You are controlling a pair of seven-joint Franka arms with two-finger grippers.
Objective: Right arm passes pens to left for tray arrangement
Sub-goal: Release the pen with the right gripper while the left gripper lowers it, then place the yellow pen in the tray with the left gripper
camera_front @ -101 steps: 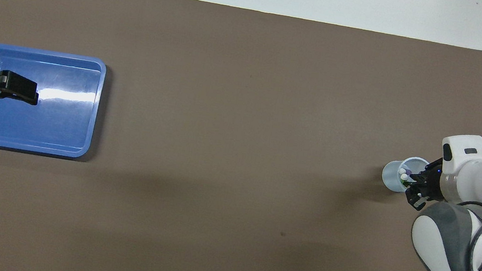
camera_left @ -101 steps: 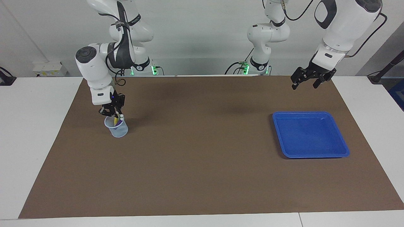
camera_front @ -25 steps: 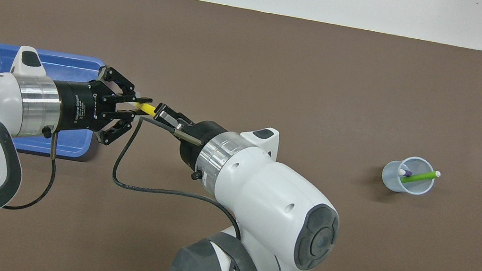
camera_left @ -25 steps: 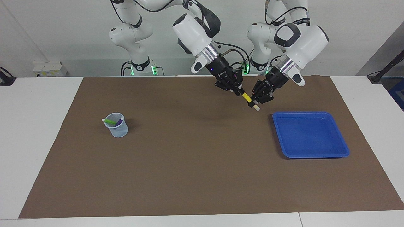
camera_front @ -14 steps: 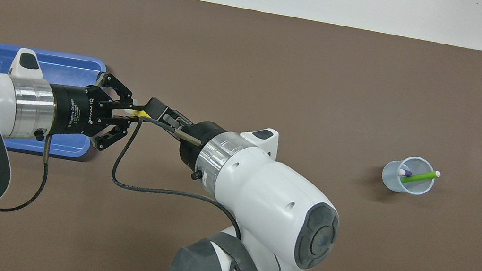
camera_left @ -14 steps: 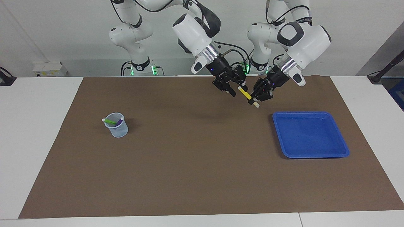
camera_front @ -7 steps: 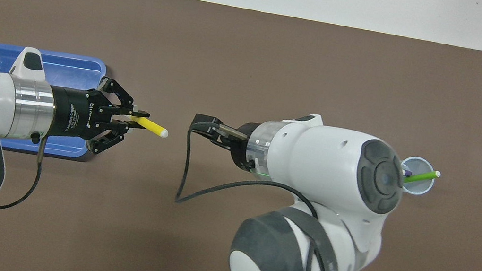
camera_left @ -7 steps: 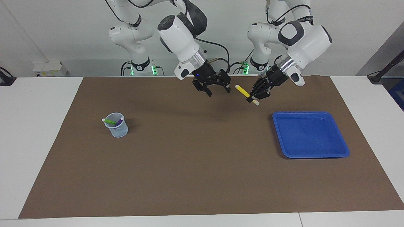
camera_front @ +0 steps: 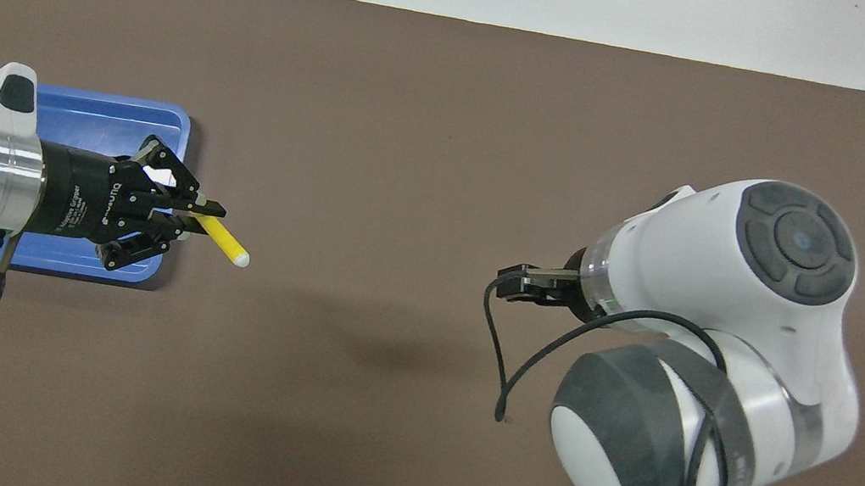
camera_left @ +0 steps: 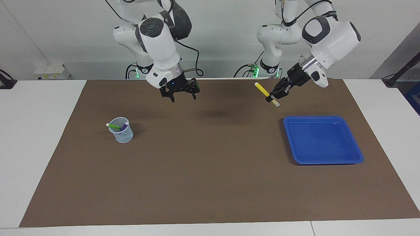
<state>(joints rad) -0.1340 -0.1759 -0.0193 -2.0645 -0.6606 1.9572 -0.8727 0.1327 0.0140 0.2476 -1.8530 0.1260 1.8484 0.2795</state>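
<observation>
The left gripper [camera_left: 275, 95] clenches the yellow pen [camera_left: 262, 89] in the air beside the empty blue tray [camera_left: 356, 154]. The right gripper [camera_left: 178, 93] hangs released over the mat [camera_left: 210, 183]. The cup [camera_left: 121, 134] near the right arm's end holds the green pen [camera_left: 115, 126] and purple pen [camera_left: 124, 127].

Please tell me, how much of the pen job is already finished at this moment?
Done: the first handover. The left gripper is shut on the yellow pen, in the air beside the blue tray; the right gripper hangs open and empty over the mat. In hand: carrying that pen to the tray, which has no pen in it yet. Left: the green pen and the purple pen sit in the translucent cup.
</observation>
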